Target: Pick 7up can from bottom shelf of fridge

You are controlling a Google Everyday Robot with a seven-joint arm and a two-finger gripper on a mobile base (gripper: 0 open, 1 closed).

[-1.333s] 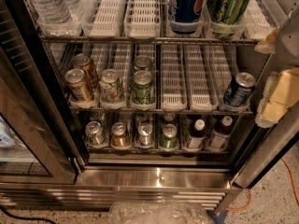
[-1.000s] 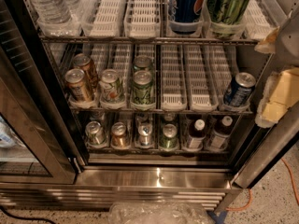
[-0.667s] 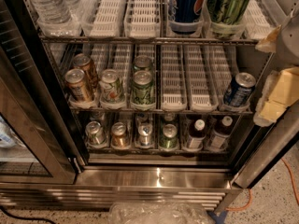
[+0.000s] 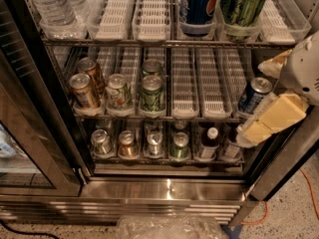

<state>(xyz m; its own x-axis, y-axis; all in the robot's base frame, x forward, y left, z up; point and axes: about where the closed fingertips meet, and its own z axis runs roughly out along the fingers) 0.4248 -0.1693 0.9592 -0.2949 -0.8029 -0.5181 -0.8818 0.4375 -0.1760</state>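
The end effector hangs near right end of bottom shelf.

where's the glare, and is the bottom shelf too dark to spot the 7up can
Camera view: glare streaks the fridge along its steel base; the bottom shelf lies in shadow, yet the 7up can catches light on its lid; the gripper at the right edge is bright.

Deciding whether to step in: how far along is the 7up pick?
Done: the fridge stands open, bottom shelf exposed. In hand: the gripper hangs at the right edge, above that shelf's level. Left: everything else; the 7up can sits untouched in its lane, third from left, not yet reached, gripped or pulled out.
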